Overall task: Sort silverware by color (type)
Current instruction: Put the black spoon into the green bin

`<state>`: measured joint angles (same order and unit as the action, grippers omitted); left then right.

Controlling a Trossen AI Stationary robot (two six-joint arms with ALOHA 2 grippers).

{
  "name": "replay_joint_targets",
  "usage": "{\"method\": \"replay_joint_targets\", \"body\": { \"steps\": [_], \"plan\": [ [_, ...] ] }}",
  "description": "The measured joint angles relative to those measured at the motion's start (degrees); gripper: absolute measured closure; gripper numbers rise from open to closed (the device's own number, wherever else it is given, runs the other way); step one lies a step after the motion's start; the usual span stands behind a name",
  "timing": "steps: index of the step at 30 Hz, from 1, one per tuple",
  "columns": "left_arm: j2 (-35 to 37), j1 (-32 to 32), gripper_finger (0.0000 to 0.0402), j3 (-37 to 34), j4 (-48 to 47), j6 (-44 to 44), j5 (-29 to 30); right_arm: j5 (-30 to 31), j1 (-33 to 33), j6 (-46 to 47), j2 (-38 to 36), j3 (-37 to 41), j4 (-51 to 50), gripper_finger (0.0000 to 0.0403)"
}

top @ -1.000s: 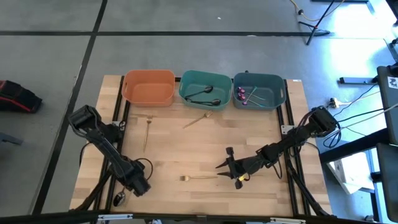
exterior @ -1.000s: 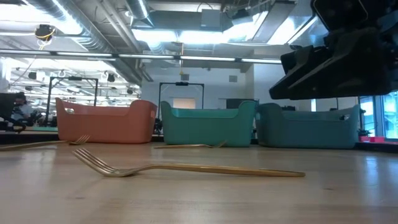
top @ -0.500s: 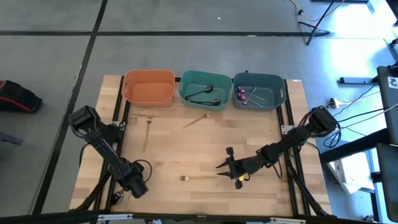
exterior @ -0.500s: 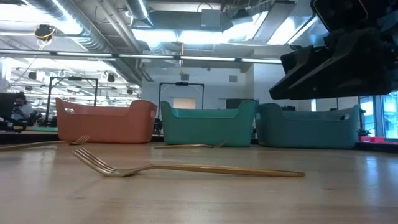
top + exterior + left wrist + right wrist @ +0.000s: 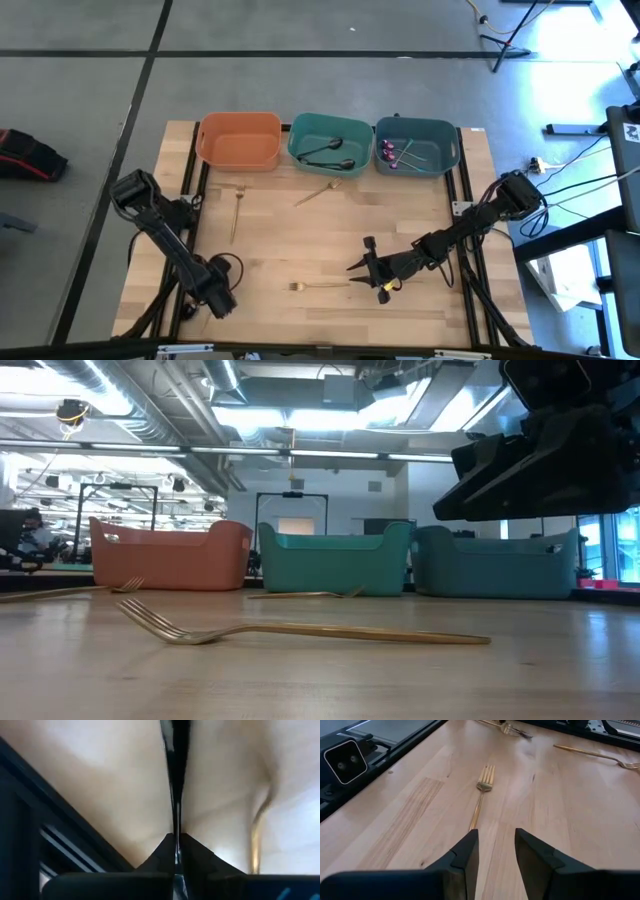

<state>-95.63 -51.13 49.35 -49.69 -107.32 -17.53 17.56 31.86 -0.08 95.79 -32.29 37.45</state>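
At the desk's [image 5: 280, 230] front-left corner, the left gripper [image 5: 205, 300] is clenched on a dark slim utensil [image 5: 176, 780]; the left wrist view shows the pads pinched on its black handle, though spoon or fork is not clear. Judging by that, the step in hand is the pick of a dark piece.

Next move likely calls for a lift and a carry to the teal bin [image 5: 328, 145], which already has dark pieces. It is a long reach across the desk, and the grip is thin, so watch for slip or swing.

The right gripper [image 5: 368, 268] hovers with jaws apart just beside the handle end of a gold fork [image 5: 318, 286] near the front centre, aimed along it in the right wrist view. Three more gold pieces lie loose: one [image 5: 237, 212] by the left gripper, one below the orange bin [image 5: 240, 140], one [image 5: 320, 192] just in front of the teal bin. The orange bin looks empty, presumably meant for gold. The blue-grey bin [image 5: 416, 147] holds purple pieces.

No readable labels or brands anywhere.
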Motion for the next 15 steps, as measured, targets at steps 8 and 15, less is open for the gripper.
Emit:
{"method": "replay_joint_targets", "body": {
  "steps": [8, 15],
  "plan": [
    [2.3, 0.0, 0.0388, 8.2, -14.0, 1.2, 8.4, 0.0, 0.0, 0.0, 0.0, 0.0, 0.0, 0.0285],
    [3.7, 0.3, 0.0388, 14.0, -17.6, 4.6, 21.9, 0.0, 0.0, 0.0, 0.0, 0.0, 0.0, 0.0285]
  ]
}}
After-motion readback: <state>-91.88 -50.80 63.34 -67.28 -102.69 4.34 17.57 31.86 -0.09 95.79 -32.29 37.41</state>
